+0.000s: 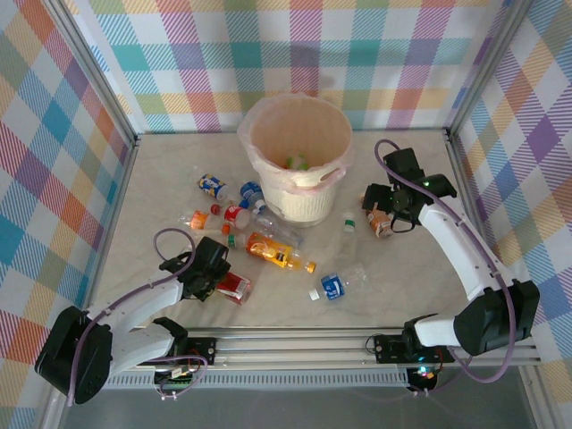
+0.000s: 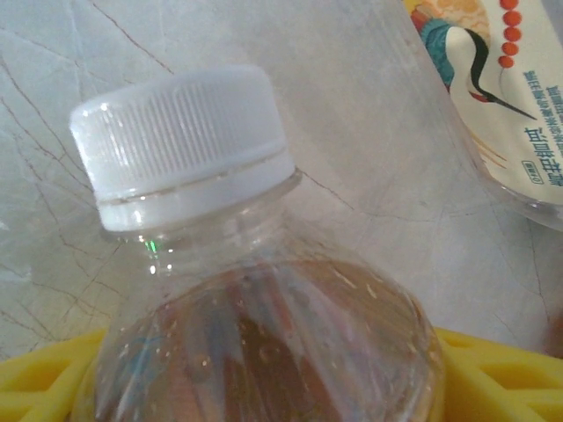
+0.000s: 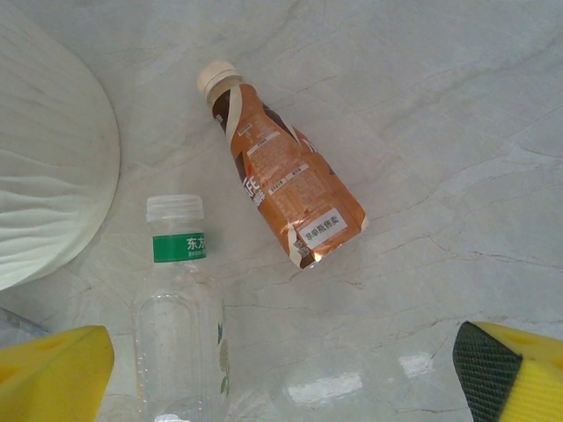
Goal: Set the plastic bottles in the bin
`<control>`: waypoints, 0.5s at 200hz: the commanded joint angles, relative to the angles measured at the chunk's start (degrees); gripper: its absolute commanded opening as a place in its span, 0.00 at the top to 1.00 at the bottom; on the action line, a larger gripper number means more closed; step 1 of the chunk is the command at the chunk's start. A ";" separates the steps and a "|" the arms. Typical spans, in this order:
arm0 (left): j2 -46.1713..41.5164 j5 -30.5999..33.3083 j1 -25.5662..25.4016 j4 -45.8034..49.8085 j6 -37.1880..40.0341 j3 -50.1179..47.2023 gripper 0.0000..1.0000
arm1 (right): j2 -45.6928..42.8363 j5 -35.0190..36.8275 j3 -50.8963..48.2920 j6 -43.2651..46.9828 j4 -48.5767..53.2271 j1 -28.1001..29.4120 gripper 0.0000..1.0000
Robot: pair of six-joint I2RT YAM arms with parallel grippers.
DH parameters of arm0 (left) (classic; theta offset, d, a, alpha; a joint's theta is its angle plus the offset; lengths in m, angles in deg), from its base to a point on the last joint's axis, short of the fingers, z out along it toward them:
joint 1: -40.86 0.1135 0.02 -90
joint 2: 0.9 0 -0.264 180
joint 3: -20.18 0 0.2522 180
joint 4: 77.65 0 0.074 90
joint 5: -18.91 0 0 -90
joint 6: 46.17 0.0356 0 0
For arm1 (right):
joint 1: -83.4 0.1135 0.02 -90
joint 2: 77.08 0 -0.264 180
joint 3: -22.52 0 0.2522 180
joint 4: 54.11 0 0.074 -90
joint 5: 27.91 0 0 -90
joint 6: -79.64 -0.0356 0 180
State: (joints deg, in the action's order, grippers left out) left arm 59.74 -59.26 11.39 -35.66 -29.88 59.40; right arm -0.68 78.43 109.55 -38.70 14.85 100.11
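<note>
Left jaws closing round clear white-capped bottle (image 2: 273,352), neck pointing away from them; right jaws wide apart, empty, over brown bottle (image 3: 286,189), cap far-left

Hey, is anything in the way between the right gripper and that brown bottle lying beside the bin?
Nothing visible. The right gripper hangs open above the brown bottle, which lies bare on the table. A clear green-labelled bottle lies beside it, apart, and the bin stands off to one side.

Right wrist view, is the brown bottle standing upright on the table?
No, the brown bottle lies flat on its side on the table, its cream cap on.
</note>
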 commanded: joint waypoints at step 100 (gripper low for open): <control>-16.94 12.21 0.35 13.98 14.29 14.11 0.59 | -2.10 -5.47 -5.80 -2.37 1.07 -1.19 0.00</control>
State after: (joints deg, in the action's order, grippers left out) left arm 44.24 -51.96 11.39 -24.50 -22.89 68.14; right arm -1.27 74.78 105.03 -39.16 15.44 99.19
